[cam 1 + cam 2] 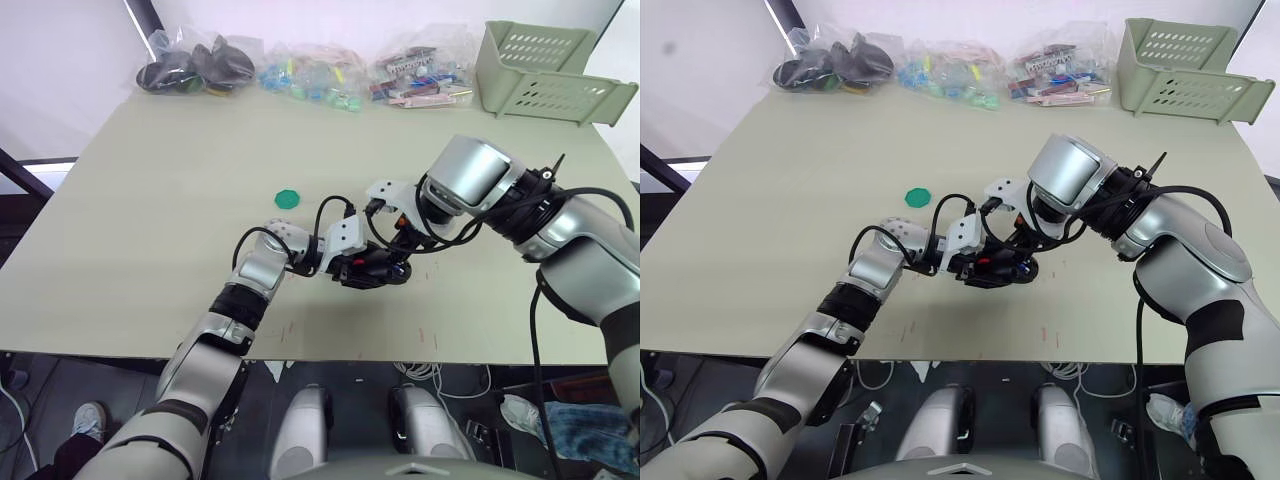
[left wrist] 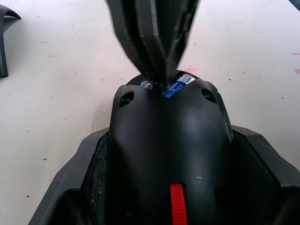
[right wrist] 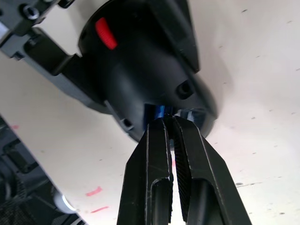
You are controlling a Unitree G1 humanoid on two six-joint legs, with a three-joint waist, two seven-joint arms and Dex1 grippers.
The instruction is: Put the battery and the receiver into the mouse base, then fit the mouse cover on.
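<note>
Mouse base (image 2: 171, 154) gripped by the left gripper (image 1: 362, 268) near the front edge of the desk (image 1: 150, 200), slightly right of centre; black fingers (image 2: 77, 187) pressed to both flanks of the body, red wheel toward the wrist; left jaws closed on the base. Right gripper (image 3: 171, 123) reaching in from the right to the rear of the base; its jaws nearly together, tips meeting over a blue battery (image 2: 174, 87) with a silver end sitting in the open back of the base; cannot tell whether the tips actually pinch the battery or merely press on it.

Open room wide to the left and behind the hands; bare desk all round the small green disc (image 1: 288, 199) lying well apart, up and to the left of the grippers; little room toward the front edge, close under the left forearm.

Head views: both arms crossing over the base, the battery hidden there. Wrist views: the blue battery, plus faint pink marks and dark specks on the pale surface.

Along the far edge, clear bags of parts (image 1: 300, 70); pale green basket (image 1: 550, 75) at the far right corner; floor and cables below the front edge.
</note>
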